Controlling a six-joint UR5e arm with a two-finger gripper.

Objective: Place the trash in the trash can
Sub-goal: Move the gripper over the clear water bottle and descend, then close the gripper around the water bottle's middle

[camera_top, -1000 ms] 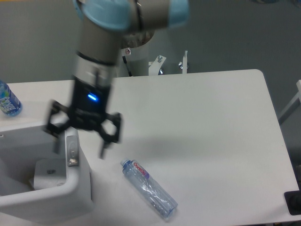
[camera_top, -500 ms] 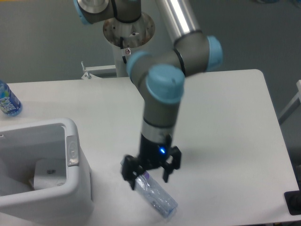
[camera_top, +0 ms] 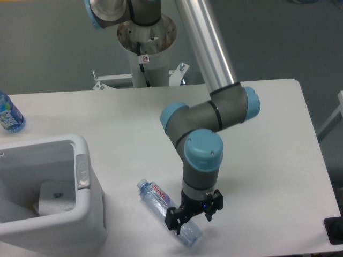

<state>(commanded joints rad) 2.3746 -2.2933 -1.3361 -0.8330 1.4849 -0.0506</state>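
Low in the frame's centre, the clear plastic bottle with blue cap (camera_top: 169,212) lies diagonally, cap upper-left; the parted two-finger gripper (camera_top: 191,216) straddles its lower-right end.

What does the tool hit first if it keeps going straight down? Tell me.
Probably the clear plastic water bottle with a blue cap: the tool points down over its bottom end, though depth is unclear.

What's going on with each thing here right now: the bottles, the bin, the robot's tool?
Bottle: lying on its side on the table, cap on, not lifted.
Bin: open at the top, something pale inside.
Blue-label bottle: upright at the table's left edge, cut off by the frame.
Tool: down over the bottle's lower end, open or shut unclear.
Table: bare white top on the right.
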